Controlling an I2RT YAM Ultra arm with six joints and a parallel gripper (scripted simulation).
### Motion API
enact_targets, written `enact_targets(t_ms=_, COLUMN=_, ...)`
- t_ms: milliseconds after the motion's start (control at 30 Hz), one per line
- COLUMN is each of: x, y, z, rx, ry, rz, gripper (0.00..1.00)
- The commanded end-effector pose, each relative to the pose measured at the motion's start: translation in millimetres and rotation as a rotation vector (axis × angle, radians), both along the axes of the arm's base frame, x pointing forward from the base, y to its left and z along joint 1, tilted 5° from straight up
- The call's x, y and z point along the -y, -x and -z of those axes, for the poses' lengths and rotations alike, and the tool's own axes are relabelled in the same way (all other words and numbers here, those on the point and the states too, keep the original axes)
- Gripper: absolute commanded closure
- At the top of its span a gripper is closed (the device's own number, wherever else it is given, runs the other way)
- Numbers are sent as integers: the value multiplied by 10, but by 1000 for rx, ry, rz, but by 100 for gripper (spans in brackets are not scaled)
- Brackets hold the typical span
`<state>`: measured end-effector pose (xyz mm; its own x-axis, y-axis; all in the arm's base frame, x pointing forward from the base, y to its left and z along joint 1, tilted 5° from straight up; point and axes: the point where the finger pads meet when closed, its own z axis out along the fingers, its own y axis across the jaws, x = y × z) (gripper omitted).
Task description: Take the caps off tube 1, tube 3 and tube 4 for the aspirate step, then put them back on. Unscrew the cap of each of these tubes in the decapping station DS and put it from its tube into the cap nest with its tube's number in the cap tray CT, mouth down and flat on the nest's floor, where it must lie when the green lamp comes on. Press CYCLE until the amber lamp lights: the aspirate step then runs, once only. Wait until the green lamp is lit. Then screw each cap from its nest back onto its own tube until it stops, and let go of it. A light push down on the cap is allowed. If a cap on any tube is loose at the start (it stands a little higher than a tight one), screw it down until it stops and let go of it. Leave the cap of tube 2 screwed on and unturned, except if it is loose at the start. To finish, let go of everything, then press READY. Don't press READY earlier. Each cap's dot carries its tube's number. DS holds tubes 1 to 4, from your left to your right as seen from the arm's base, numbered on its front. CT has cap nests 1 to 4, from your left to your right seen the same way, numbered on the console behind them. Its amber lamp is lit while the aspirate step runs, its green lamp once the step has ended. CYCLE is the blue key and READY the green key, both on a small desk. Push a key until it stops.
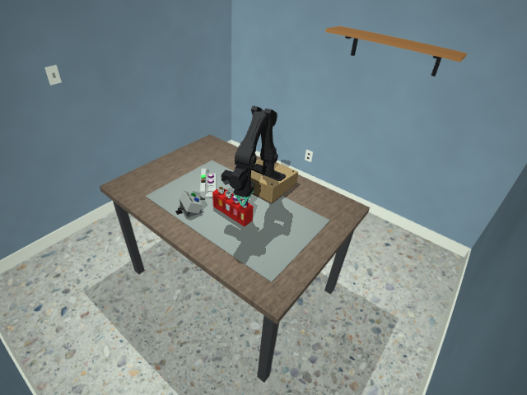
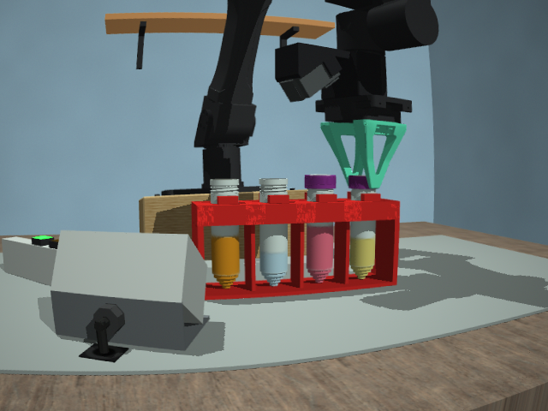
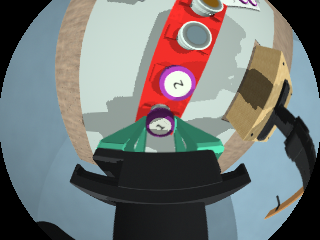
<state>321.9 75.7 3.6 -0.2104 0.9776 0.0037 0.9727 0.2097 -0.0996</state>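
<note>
My gripper (image 2: 361, 180) (image 3: 160, 119) is shut on the purple cap dotted 1 (image 2: 356, 181) (image 3: 160, 116), which sits on tube 1 (image 2: 362, 256) in the red decapping station (image 1: 232, 211) (image 2: 393, 252). I cannot tell how far it is screwed down. Tube 2 (image 2: 319, 256) wears its purple cap (image 2: 319, 181) (image 3: 177, 84). Tube 3 (image 2: 273, 265) (image 3: 195, 37) and tube 4 (image 2: 225, 260) are open, threads bare. Two purple-rimmed caps (image 1: 210, 174) (image 1: 210, 180) lie in the cap tray (image 1: 208, 194). Its green lamp (image 1: 202, 175) (image 2: 43, 237) is lit; the amber lamp looks dark.
The small grey desk (image 1: 190, 206) (image 2: 122, 265) stands beside the station, with the blue key (image 1: 196, 199) and green key (image 1: 193, 194) on top. The wooden box (image 1: 272, 193) (image 3: 257, 82) under the arm's base is behind the station. A wall shelf (image 1: 395, 41) is far off.
</note>
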Motion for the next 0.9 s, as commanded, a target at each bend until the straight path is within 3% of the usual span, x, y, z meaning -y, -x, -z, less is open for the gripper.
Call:
enact_targets(t_ms=0, x=-7, y=-65, z=-43, rx=30, ry=10, rz=161, gripper=100)
enact_targets(t_ms=267, x=-7, y=-65, z=-43, rx=30, ry=10, rz=161, gripper=100)
enact_targets(t_ms=300, x=-7, y=-65, z=-43, rx=30, ry=10, rz=161, gripper=51)
enact_targets(t_ms=633, x=-7, y=-64, z=-43, rx=30, ry=10, rz=161, gripper=51)
enact_targets(t_ms=733, x=-7, y=-65, z=-47, rx=26, ry=-11, rz=-88, gripper=51)
enact_targets(t_ms=800, x=-7, y=-65, z=-47, rx=26, ry=-11, rz=-88, gripper=51)
enact_targets(t_ms=867, x=-7, y=-65, z=-47, rx=23, ry=-25, rz=-254, gripper=51)
